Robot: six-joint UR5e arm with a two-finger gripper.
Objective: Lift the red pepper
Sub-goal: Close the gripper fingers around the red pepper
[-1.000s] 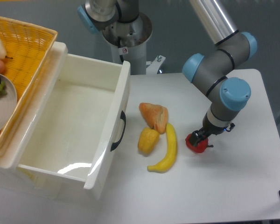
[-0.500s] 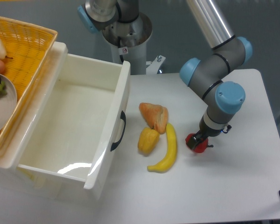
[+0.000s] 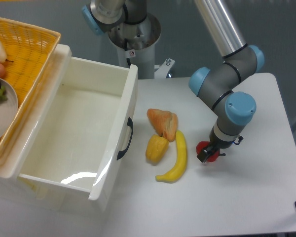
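Fruit beside an open drawer
Banana (image 3: 175, 159) lies beside yellow pepper (image 3: 156, 148); bread (image 3: 163, 122) at their 12 o'clock; drawer (image 3: 74, 132) at 9, basket (image 3: 24, 49) beyond.

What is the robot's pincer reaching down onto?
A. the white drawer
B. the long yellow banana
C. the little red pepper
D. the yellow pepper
C, because the pincer sits right on the red pepper at the right side of the table, while the banana and yellow pepper lie apart to its left.

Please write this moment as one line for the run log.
phase: grasping | gripper: down on red pepper, jaws hidden | pepper: right of banana, lift unclear | drawer: open
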